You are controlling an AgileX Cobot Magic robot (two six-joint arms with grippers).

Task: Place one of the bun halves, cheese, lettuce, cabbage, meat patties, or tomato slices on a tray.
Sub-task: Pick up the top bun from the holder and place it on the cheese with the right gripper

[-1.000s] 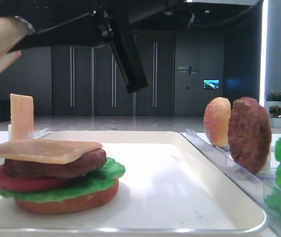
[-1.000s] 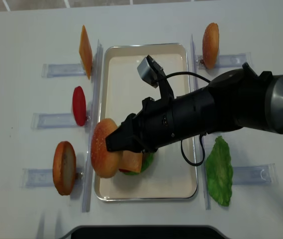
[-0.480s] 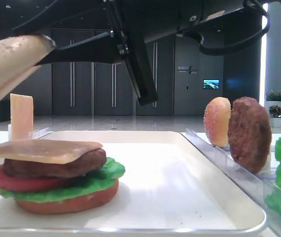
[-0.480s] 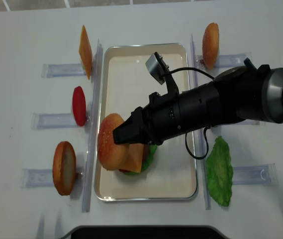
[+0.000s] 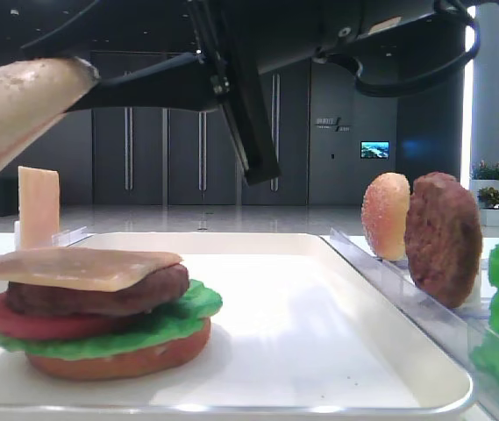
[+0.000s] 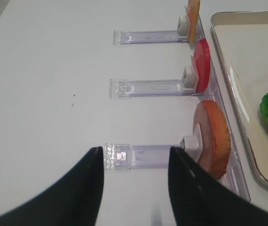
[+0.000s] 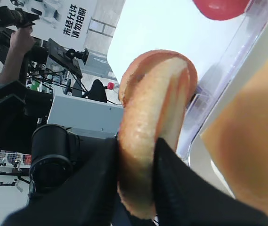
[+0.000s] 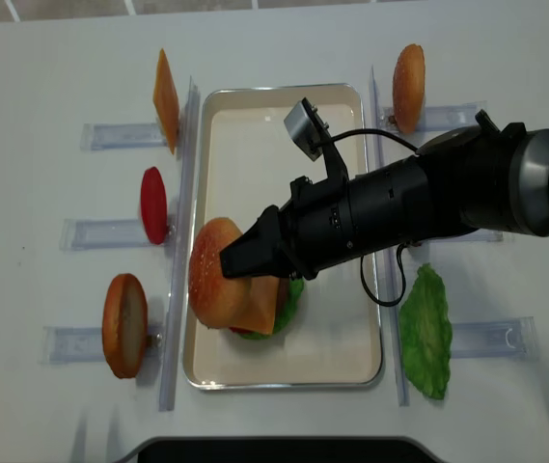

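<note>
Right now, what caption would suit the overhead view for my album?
Right gripper holds a bun top above the stacked burger on the white tray.

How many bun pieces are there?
4: bun top in the right gripper, bottom bun under the stack on the tray, flat bun standing left of it, orange bun standing right. Some may hide.

dark panelled wall (image 5: 319,132), small lit screen (image 5: 374,150), potted plants (image 5: 493,180), white table (image 8: 52,164)

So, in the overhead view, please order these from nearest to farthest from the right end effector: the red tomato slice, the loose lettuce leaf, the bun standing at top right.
From the right end effector:
1. Tomato slice, left of the tray.
2. Lettuce leaf, right of the tray.
3. Top-right bun, far corner.
</note>
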